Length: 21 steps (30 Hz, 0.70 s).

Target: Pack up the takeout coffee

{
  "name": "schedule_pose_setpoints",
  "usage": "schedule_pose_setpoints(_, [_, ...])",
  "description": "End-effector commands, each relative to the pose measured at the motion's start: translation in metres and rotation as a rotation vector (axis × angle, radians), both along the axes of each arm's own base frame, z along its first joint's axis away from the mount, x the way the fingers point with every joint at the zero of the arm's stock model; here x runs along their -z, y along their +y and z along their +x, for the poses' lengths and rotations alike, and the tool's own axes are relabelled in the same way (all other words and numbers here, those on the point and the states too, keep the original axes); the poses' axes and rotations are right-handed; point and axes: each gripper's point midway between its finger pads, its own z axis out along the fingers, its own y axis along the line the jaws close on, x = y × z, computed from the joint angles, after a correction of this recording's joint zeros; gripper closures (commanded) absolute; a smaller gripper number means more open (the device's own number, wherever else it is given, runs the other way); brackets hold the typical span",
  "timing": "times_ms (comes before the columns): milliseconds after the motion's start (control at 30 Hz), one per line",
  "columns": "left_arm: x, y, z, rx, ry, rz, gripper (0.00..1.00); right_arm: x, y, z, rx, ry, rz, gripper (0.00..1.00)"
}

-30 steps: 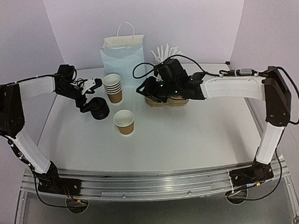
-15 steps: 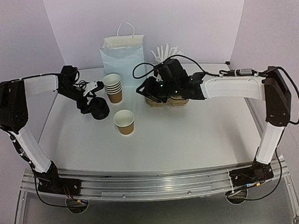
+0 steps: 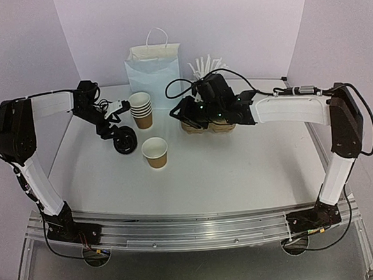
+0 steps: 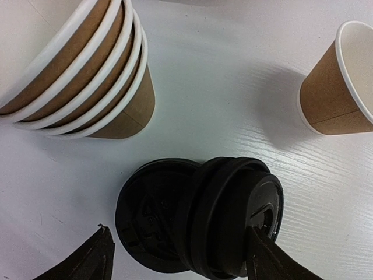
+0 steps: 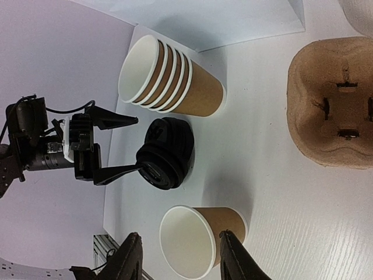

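A stack of black lids [image 3: 126, 141] lies left of centre; its upper lids [image 4: 233, 216] are tipped up on edge over the bottom lid [image 4: 145, 221]. My left gripper [image 3: 115, 132] [image 4: 179, 248] straddles them, open: the right fingertip [image 4: 256, 245] touches the tipped lids, while the left one stands apart. A single brown cup [image 3: 155, 152] [image 4: 338, 87] [image 5: 198, 239] stands upright near them. Nested brown cups [image 3: 141, 110] [image 4: 87, 76] [image 5: 169, 76] stand behind. My right gripper [image 3: 179, 111] [image 5: 180, 236] hovers open by the tan carrier [image 3: 211, 127] [image 5: 332, 111], holding nothing.
A white handled paper bag [image 3: 152, 65] stands at the back wall. A white cup of white sticks [image 3: 204, 67] sits behind the carrier. Purple walls close in the table's back and sides.
My left gripper has come down around the lid stack and narrowed its jaws. The upper lids have tipped from flat onto their edge. The right arm has not moved.
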Motion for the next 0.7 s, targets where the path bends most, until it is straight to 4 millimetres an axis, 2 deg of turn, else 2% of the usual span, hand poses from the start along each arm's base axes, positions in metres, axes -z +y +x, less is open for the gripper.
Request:
schedule_pose_setpoints(0, [-0.004,-0.001,0.004,0.008,-0.001,0.008,0.28,0.002,0.004,-0.002,-0.011,0.005,0.003,0.58])
schedule_pose_setpoints(167, [-0.005,-0.001,-0.006,0.043,0.013,0.013,0.35,0.002,0.005,-0.002,-0.015,0.003,0.003,0.58])
schedule_pose_setpoints(367, [-0.010,0.000,-0.003,0.026,-0.002,0.015,0.60,0.002,0.007,-0.001,-0.018,0.004,0.006,0.58])
schedule_pose_setpoints(667, [-0.013,0.000,0.001,0.004,0.004,0.017,0.88,0.003,0.008,0.000,-0.017,0.006,0.006,0.58])
